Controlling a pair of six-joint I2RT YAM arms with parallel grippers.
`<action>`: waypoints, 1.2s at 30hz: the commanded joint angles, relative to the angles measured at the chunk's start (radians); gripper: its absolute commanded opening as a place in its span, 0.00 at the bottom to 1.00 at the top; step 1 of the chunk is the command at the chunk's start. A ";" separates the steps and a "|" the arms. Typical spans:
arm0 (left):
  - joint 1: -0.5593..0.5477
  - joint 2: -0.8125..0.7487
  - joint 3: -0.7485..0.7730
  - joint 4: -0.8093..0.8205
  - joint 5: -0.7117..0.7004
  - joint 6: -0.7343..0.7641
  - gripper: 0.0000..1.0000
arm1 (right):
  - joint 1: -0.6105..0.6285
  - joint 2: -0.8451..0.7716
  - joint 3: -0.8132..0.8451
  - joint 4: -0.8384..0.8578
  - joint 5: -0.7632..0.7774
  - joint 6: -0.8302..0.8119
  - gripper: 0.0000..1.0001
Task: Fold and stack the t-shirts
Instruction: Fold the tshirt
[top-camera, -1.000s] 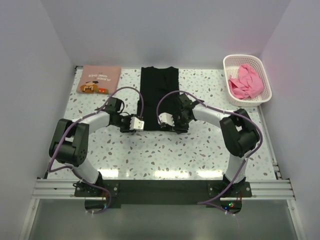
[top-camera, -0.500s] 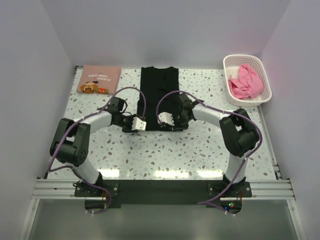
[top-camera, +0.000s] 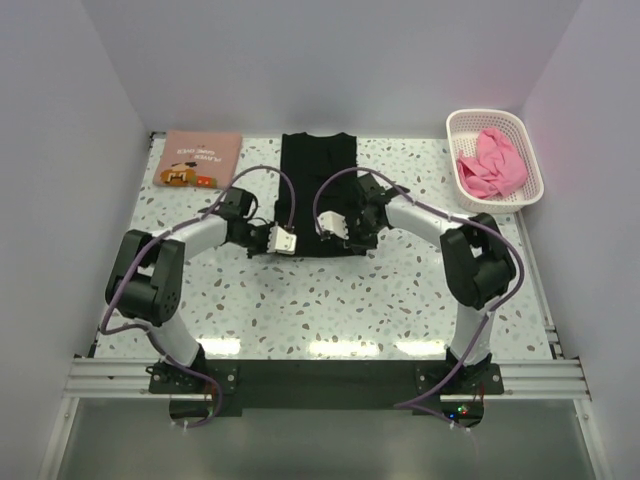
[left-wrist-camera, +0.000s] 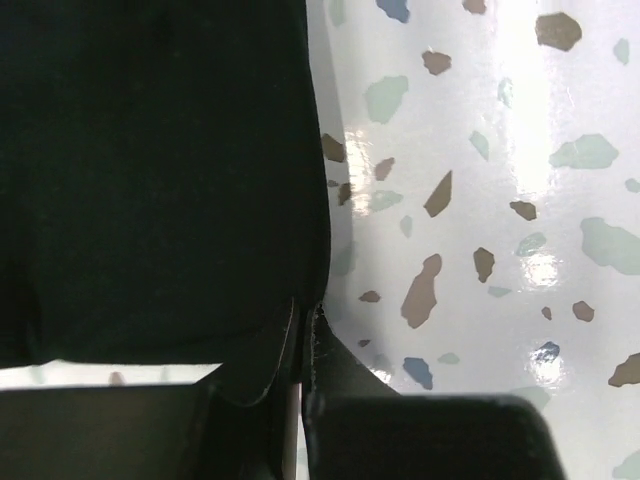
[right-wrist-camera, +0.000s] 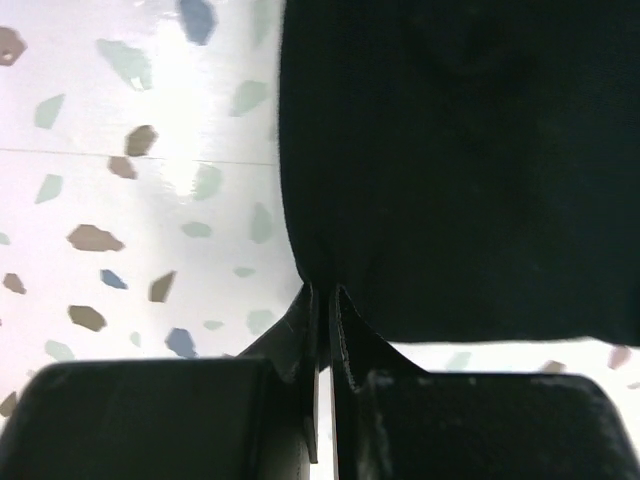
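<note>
The black t-shirt (top-camera: 317, 170) lies as a long flat strip on the middle of the table, running front to back. My left gripper (top-camera: 281, 243) is shut on its near left corner; in the left wrist view the fingers (left-wrist-camera: 303, 312) pinch the black cloth (left-wrist-camera: 150, 150) at its edge. My right gripper (top-camera: 338, 232) is shut on the near right corner, and in the right wrist view it (right-wrist-camera: 322, 292) bunches the cloth (right-wrist-camera: 460, 150) between its tips. A folded salmon-pink printed t-shirt (top-camera: 202, 158) lies at the back left. The bright pink t-shirt (top-camera: 490, 165) sits crumpled in the basket.
The white lattice basket (top-camera: 455, 128) stands at the back right corner. The speckled tabletop (top-camera: 330, 300) stretches between the shirt and the arm bases. White walls close in the back and both sides.
Both grippers have gone from open to shut on the near corners of the black t-shirt, and both have shifted slightly toward the back.
</note>
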 joint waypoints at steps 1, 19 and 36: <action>0.023 -0.073 0.075 -0.041 0.045 -0.066 0.00 | -0.044 -0.059 0.107 -0.076 -0.026 0.022 0.00; -0.098 -0.359 -0.115 -0.316 0.086 0.015 0.00 | 0.064 -0.329 -0.109 -0.264 -0.011 -0.001 0.00; -0.032 -0.197 0.366 -0.464 0.076 -0.257 0.00 | -0.070 -0.201 0.257 -0.493 -0.122 -0.117 0.00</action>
